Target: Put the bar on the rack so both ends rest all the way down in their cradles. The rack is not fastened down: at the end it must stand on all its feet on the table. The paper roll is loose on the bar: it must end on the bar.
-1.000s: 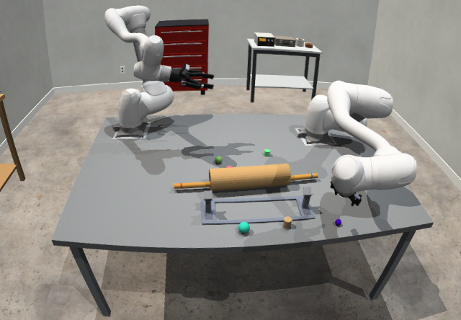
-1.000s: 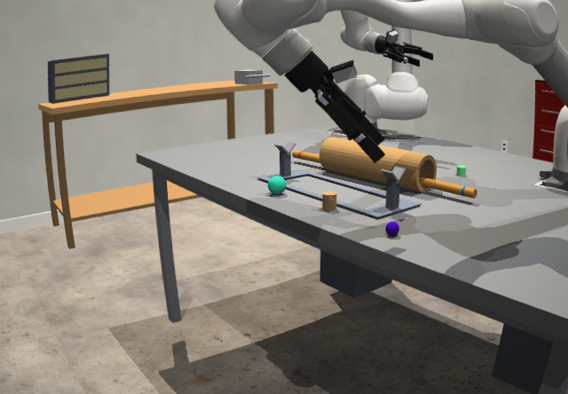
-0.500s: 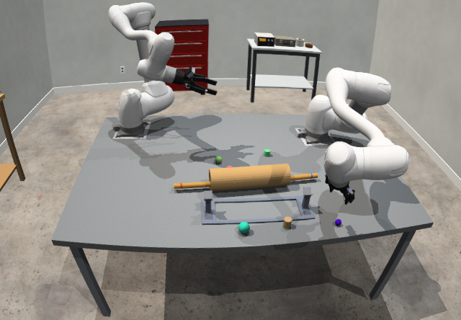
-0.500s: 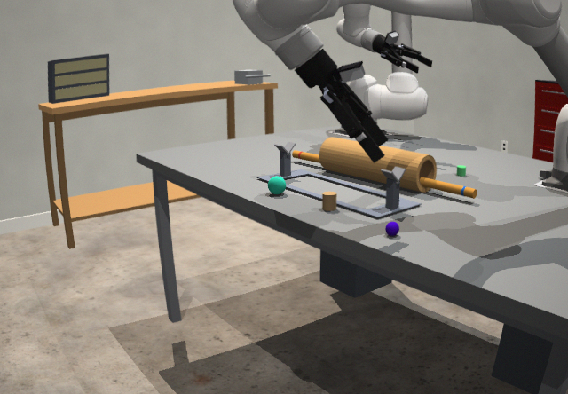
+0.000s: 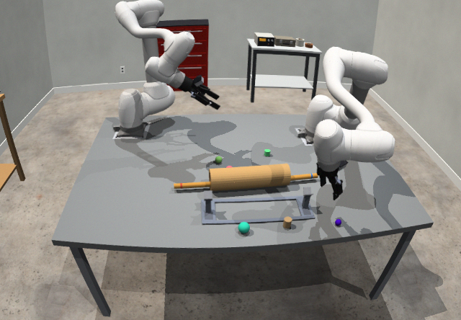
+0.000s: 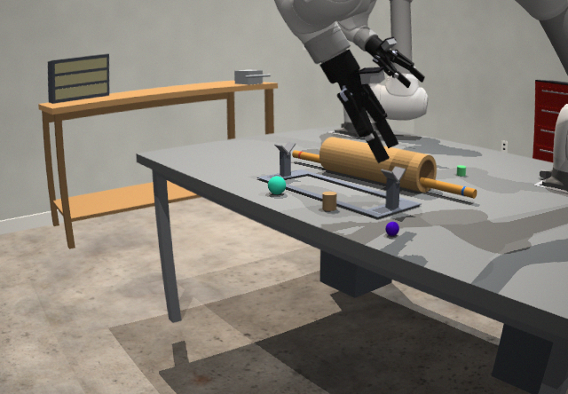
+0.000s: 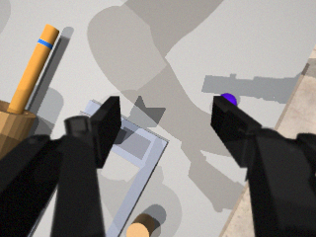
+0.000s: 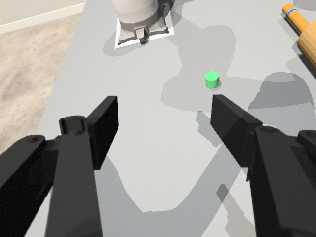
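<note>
1. Your left gripper (image 5: 329, 190) (image 6: 386, 151) (image 7: 166, 111) hangs above the surface (image 5: 112, 215) (image 6: 206, 151) (image 7: 257, 39) (image 8: 153, 173), near the rack's blue-banded side, fingers parted and empty. Your right gripper (image 5: 215, 101) (image 6: 413, 81) (image 8: 165, 110) is also released, high and toward the arm-base edge.
2. The slim orange rod-shaped bar (image 5: 191, 184) (image 6: 449, 186) (image 7: 30, 76) (image 8: 296, 19) lies lengthwise along mid-surface, off the rack, through a thick tan paper roll (image 5: 249, 177) (image 6: 366, 161) (image 7: 12, 128) (image 8: 311, 44).
3. Expect a stiff bar with a bulky, probably weighty roll that may slide if you tilt it. Take both exposed ends, between roll and coloured bands, and lift together, level.
4. The grey metal rack (image 5: 260, 220) (image 6: 392, 193) (image 7: 138, 188) stands flat between the bar and the long edge opposite the arm bases. Lower gently into both V-shaped cradles; a sideways knock could shift it.
5. Toward that edge, mind the teal ball (image 5: 243, 227) (image 6: 276, 185) and the brown cylinder (image 5: 287, 222) (image 6: 329, 200) (image 7: 137, 230) beside the rack.
</note>
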Controlling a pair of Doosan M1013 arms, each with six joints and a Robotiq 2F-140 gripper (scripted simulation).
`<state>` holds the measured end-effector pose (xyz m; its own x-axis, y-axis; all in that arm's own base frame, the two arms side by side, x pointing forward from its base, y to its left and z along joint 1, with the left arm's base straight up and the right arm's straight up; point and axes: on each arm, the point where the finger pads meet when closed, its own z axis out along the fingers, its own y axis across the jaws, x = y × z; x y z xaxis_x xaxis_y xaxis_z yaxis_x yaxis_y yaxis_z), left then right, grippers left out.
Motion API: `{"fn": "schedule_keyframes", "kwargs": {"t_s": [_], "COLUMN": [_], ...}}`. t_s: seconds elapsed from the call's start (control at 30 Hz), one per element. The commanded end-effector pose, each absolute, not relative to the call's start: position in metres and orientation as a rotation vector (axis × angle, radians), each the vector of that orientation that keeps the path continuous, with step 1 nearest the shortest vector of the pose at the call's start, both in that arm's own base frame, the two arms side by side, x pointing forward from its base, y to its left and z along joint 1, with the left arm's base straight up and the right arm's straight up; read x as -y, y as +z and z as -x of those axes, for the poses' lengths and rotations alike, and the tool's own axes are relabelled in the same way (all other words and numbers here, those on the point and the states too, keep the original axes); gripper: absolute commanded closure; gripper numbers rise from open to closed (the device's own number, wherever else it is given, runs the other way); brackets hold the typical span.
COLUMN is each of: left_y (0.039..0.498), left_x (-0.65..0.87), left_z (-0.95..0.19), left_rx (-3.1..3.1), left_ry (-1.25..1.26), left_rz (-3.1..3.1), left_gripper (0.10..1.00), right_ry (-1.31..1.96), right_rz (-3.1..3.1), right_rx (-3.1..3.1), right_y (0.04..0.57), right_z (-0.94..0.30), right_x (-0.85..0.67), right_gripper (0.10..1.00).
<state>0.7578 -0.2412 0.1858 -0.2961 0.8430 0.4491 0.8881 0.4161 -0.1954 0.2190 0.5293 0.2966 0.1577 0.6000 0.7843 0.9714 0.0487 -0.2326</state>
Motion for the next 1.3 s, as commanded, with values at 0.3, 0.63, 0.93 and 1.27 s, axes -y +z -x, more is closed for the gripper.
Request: {"fn": "schedule_keyframes", "kwargs": {"t_s": [0.3, 0.63, 0.93, 1.27], "left_y": [0.176, 0.164, 0.153, 0.144], "left_x": [0.253, 0.260, 0.262, 0.263], "left_z": [-0.713, -0.666, -0.629, -0.598], "left_rx": [2.205, 2.213, 2.219, 2.224], "left_ry": [-0.098, -0.073, -0.056, -0.043], "left_rz": [1.619, 1.749, 1.837, 1.908], "left_gripper": [0.513, 0.513, 0.513, 0.513], "right_ry": [-0.485, -0.388, -0.318, -0.259], "right_rz": [1.718, 1.790, 1.843, 1.888], "right_rx": [1.687, 1.825, 1.922, 2.002], "right_y": [0.260, 0.224, 0.198, 0.176], "right_z": [-0.272, -0.329, -0.373, -0.412], "right_x": [-0.528, -0.517, -0.506, -0.494], "right_gripper": [0.513, 0.513, 0.513, 0.513]}}
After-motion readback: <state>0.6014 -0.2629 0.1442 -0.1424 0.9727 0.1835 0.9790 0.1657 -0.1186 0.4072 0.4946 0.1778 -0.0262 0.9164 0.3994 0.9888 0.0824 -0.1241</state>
